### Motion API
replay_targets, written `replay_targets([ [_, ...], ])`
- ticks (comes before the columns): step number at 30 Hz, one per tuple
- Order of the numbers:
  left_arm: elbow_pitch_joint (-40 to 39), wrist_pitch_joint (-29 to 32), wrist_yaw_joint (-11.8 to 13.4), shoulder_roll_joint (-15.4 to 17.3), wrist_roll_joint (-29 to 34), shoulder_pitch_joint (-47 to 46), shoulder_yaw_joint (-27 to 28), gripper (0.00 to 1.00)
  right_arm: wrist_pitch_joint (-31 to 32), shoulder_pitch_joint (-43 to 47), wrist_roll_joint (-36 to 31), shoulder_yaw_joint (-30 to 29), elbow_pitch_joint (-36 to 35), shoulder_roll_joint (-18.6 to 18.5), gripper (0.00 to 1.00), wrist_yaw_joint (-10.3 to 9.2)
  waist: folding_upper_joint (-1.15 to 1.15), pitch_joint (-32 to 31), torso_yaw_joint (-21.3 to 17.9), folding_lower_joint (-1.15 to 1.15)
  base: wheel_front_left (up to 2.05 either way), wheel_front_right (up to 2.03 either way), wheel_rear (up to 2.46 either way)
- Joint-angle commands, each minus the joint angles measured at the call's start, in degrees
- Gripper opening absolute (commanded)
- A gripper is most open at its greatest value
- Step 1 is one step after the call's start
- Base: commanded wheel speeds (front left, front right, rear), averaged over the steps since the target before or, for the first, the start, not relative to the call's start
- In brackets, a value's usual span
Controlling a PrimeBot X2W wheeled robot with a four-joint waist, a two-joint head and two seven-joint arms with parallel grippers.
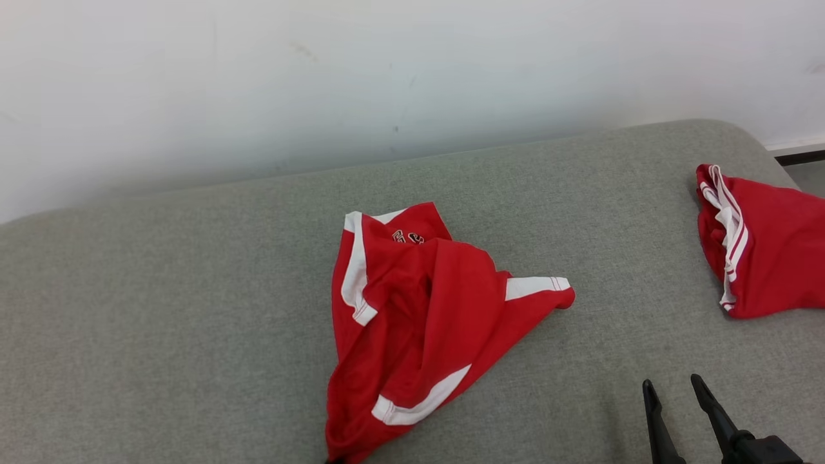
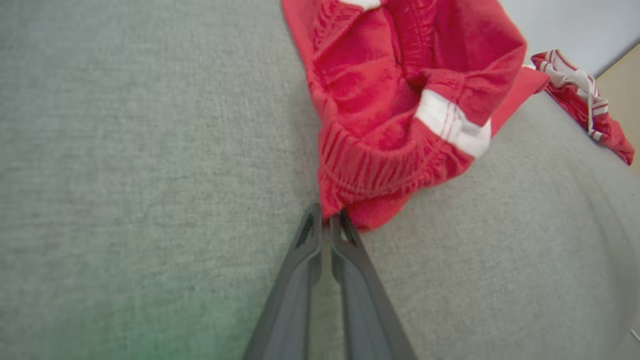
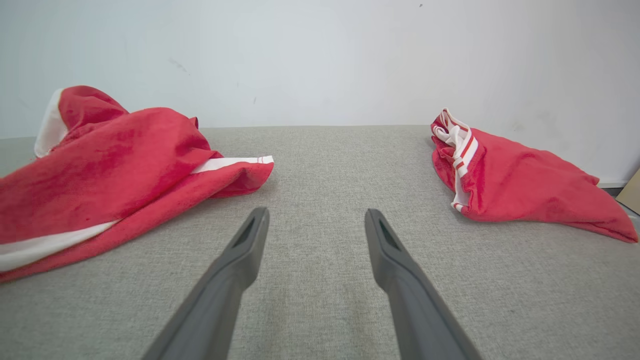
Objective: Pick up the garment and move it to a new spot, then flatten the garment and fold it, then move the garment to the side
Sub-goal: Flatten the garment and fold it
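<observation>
The garment (image 1: pixel 412 309) lies in a crumpled heap at the middle of the grey cushion (image 1: pixel 161 309). It is red with white bands and some lettering near its far edge. One pointed corner with a white band reaches toward the cushion's right end. A long fold runs down to the cushion's near edge.

In the left wrist view the left gripper (image 2: pixel 327 220) sits low over the cushion. Its fingers are almost together, with only a thin slit between them. The tips pinch the ribbed red hem of the garment (image 2: pixel 390 100), and the rest of the cloth bunches up beyond them.

The right gripper (image 1: pixel 672 381) is at the cushion's near right corner. Its fingers stand well apart with nothing between them. In its own wrist view the right gripper (image 3: pixel 316 214) hangs just above bare cushion and touches no cloth. There the garment (image 3: pixel 110 165) lies toward the cushion's left.

A second red piece with white stripes, the other garment (image 1: pixel 767 251), lies at the cushion's right end, well apart from the first. A white wall (image 1: pixel 322 77) runs along the cushion's far side.
</observation>
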Motion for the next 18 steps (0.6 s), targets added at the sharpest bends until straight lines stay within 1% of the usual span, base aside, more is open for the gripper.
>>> replay_targets([
  [1, 0.4, 0.0, 0.0, 0.2, 0.6, 0.7, 0.3, 0.93, 0.1, 0.8, -0.7, 0.0, 0.2, -0.2, 1.00, -0.17, 0.00, -0.2, 0.0, 0.00, 0.00, 0.00, 0.00],
  [2, 0.9, 0.0, 0.1, 0.2, 1.0, 1.0, 0.7, 1.00, 0.1, 0.8, -0.7, 0.0, 0.1, -0.2, 1.00, -0.17, 0.00, -0.3, 0.0, 0.00, 0.00, 0.00, 0.00],
  [5, 1.7, 0.0, 0.7, 0.3, 1.3, 2.8, 3.2, 1.00, 0.1, 1.1, -0.7, -0.1, -0.1, -0.2, 1.00, -0.16, 0.00, -0.7, 0.0, 0.00, 0.00, 0.00, 0.00],
  [9, 0.0, 0.0, 0.9, 0.7, 2.6, 5.3, 7.0, 1.00, 0.1, 1.7, -0.8, -0.6, -0.4, -0.1, 1.00, -0.16, 0.00, -1.0, 0.3, 0.00, 0.00, 0.00, 0.00],
  [12, -3.5, 0.0, 0.9, 0.8, 4.3, 6.4, 10.1, 1.00, 0.1, 2.0, -0.6, -0.9, -0.6, -0.1, 1.00, -0.16, 0.00, -0.9, 0.8, 0.00, 0.00, 0.00, 0.00],
  [15, -8.9, 0.0, 1.0, 0.6, 5.5, 7.0, 13.6, 1.00, 0.1, 1.9, -0.3, -0.9, -0.7, -0.1, 1.00, -0.16, 0.00, -0.8, 1.3, 0.00, 0.00, 0.00, 0.00],
  [18, -14.6, 0.0, 0.5, 0.5, 7.1, 6.9, 16.8, 1.00, 0.1, 1.6, -0.2, -0.6, -0.7, -0.2, 1.00, -0.16, 0.00, -0.7, 1.8, 0.00, 0.00, 0.00, 0.00],
])
